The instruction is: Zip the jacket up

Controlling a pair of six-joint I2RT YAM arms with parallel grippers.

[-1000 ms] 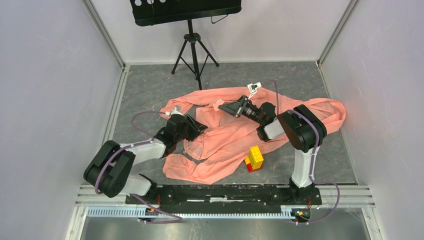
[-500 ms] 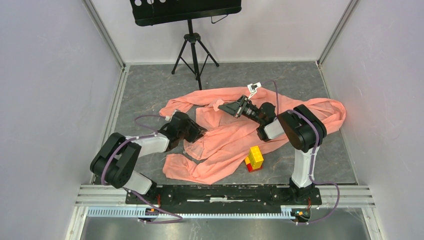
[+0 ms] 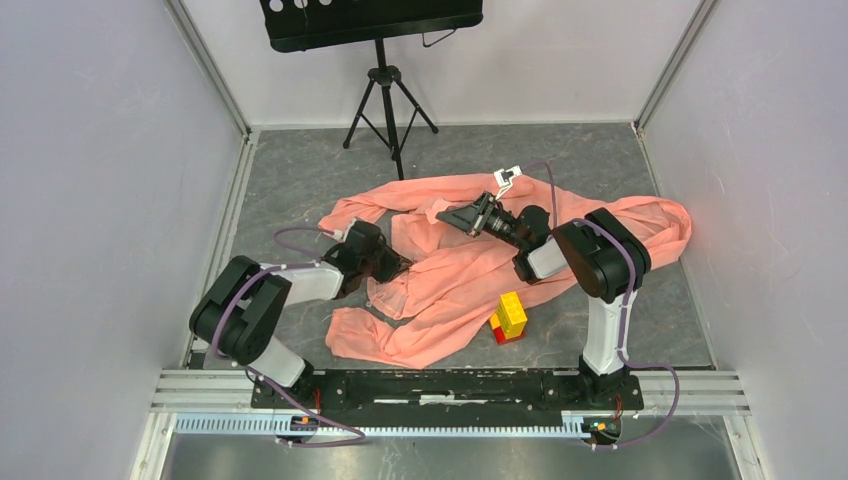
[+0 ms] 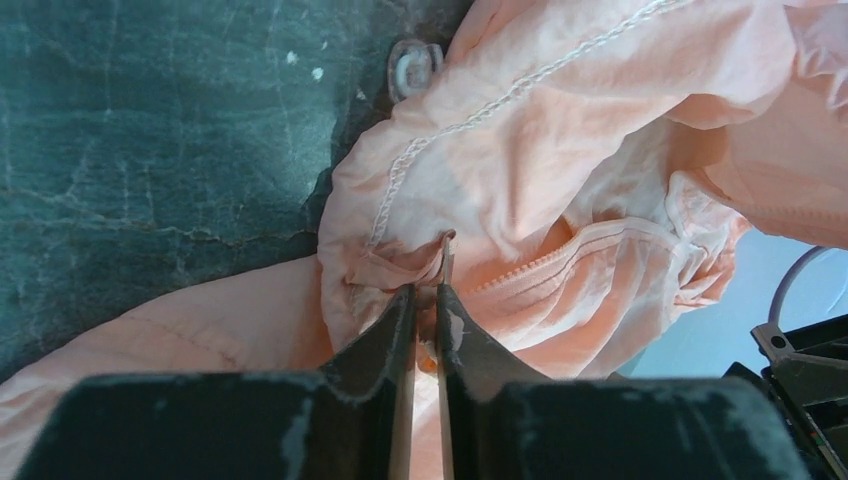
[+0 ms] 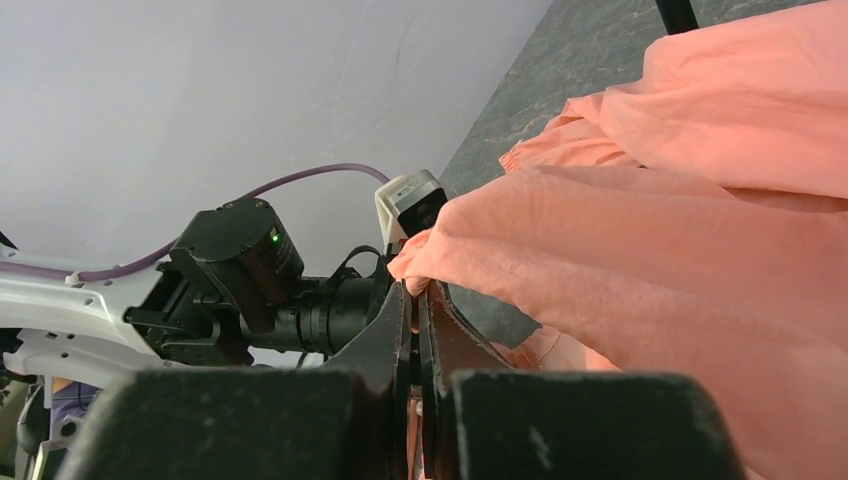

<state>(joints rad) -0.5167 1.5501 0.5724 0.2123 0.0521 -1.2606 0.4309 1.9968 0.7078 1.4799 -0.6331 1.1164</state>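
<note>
A: What is the worktop (image 3: 300, 170) carrying?
B: The jacket (image 3: 460, 275), sprawling just behind the blocks (image 3: 511, 315), looking thin, limp, probably slippery. The right gripper (image 5: 417, 290) is pinching a raised fold; the left gripper (image 4: 425, 290) is clamping the zipper (image 4: 525, 265) edge, the sensible hold.

text: none readable | labels/brands: none legible | numbers/signs: none legible in any view

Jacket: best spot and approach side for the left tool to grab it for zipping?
Pinch the jacket at the raised fold beside the zipper teeth, where the left tool is shut now. Come low from the table side, probably: that fold stands up thin.
</note>
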